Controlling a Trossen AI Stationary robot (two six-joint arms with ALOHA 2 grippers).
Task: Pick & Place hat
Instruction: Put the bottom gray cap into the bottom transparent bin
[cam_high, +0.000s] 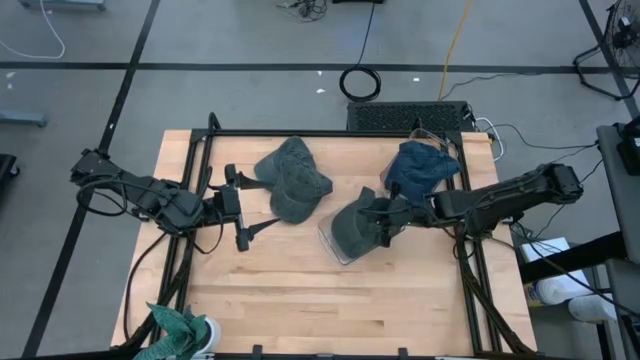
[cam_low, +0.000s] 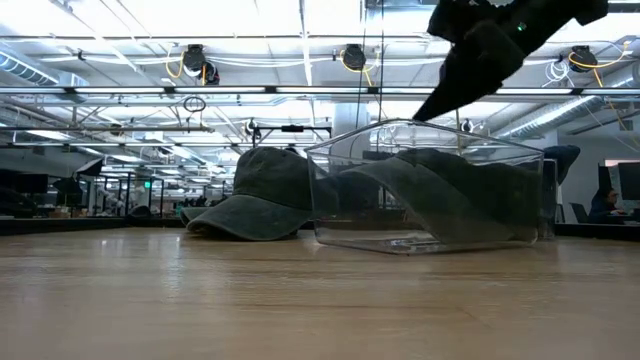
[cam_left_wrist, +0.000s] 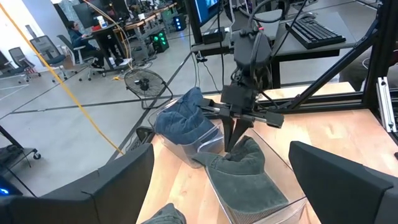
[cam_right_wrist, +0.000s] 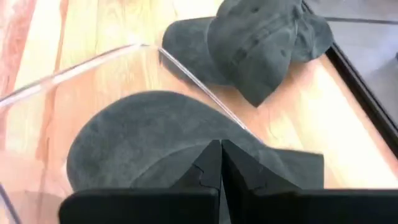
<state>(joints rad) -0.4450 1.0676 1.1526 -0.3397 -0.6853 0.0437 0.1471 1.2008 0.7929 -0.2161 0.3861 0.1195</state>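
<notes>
From above, our wooden bench (cam_high: 300, 290) carries two clear bins (cam_high: 345, 235); the right gripper (cam_high: 385, 222) is shut above a green cap (cam_high: 352, 228) in one, left gripper (cam_high: 240, 212) apart. Low view: another cap (cam_low: 255, 195) remains outside

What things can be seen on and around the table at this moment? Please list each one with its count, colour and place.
Green cap in bin: one, dark green, in a clear bin, below the right gripper.
Green caps on table: apparently two, dark green, piled at table centre.
Blue cap: one, blue, back right of table.
Clear bins: two, transparent, right of centre and back right.
Potted plant: one, green, front left edge.
Table: one, light wood.
Floor fan: one, black, beyond the table.
Left gripper: open, left of the piled caps.
Right gripper: shut above the green cap in the bin.
</notes>
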